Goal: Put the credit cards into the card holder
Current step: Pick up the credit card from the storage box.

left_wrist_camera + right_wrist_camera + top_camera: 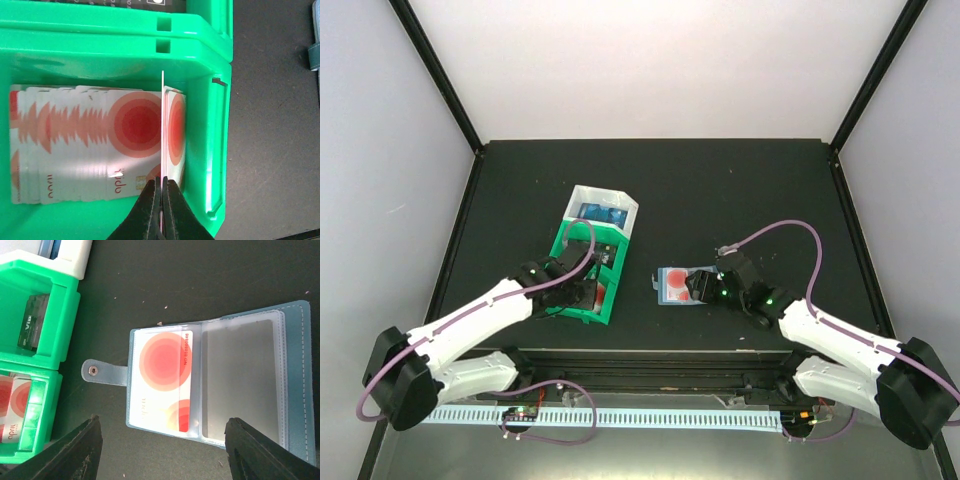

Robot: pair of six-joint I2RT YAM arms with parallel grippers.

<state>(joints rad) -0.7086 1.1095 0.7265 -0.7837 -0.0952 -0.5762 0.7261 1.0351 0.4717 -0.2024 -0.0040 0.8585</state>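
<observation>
Red-and-white credit card [163,130], clamped edge-on in the left claw [161,186], stands in the green bin [216,100] left of bench [720,190] centre. The card holder [240,375] lies open near the near edge under the spread right claw [167,442]. So thin a grip risks the card slipping.

It looked like a robotics lab cell: a matte black counter [720,190] boxed in by plain white panels [650,60] and black posts [434,70].
</observation>
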